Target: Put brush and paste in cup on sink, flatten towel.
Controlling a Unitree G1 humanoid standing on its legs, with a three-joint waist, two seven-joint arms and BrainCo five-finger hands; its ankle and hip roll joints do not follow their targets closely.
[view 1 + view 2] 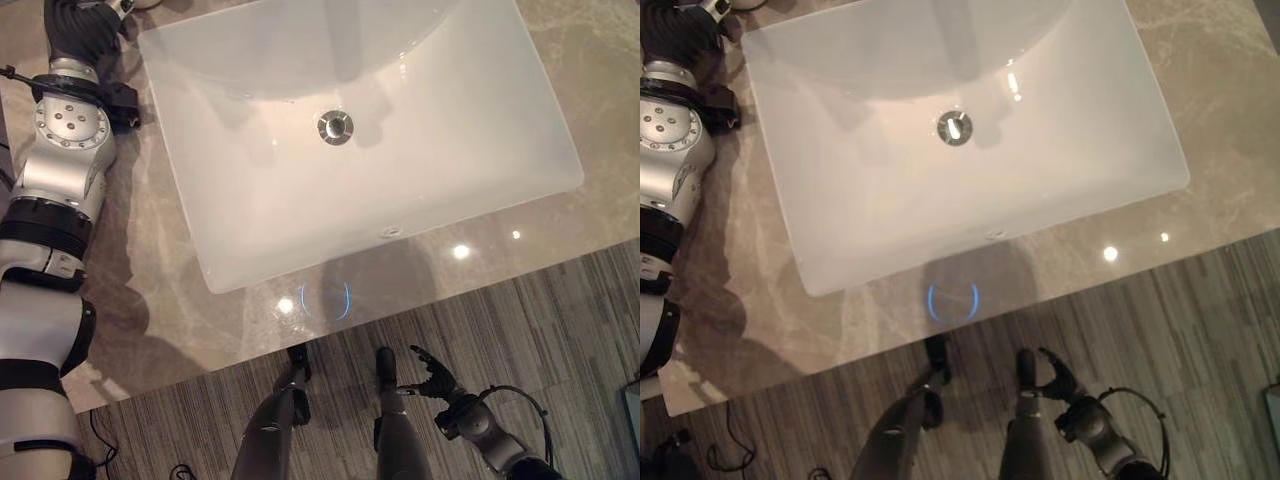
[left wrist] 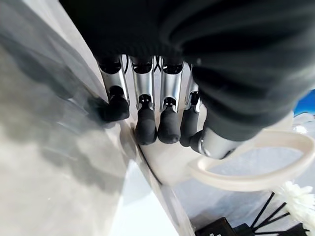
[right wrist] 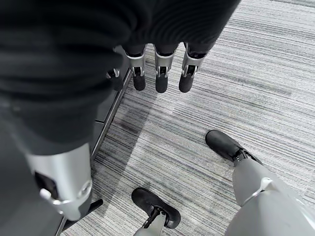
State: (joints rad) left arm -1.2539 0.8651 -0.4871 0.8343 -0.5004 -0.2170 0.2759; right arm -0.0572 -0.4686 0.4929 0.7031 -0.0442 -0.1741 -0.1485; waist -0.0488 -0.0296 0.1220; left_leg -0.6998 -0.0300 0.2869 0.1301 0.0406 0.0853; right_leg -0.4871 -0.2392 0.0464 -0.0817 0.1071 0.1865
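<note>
Overhead, a white basin (image 1: pixel 360 140) sits in a marble counter (image 1: pixel 170 300). At its far left corner the left hand (image 2: pixel 162 118) hovers with fingers nearly closed, beside a cream cup (image 2: pixel 246 167) — white flowers (image 2: pixel 300 196) nearby. Down over the striped carpet (image 3: pixel 236 98), the right hand (image 1: pixel 435 375) hangs relaxed, holding nothing.

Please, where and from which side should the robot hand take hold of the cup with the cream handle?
Probably by the handle: it is a wide open loop standing out from the wall of the cup, with room for fingers. Come from the handle's side, where the left robot hand has its thumb.
</note>
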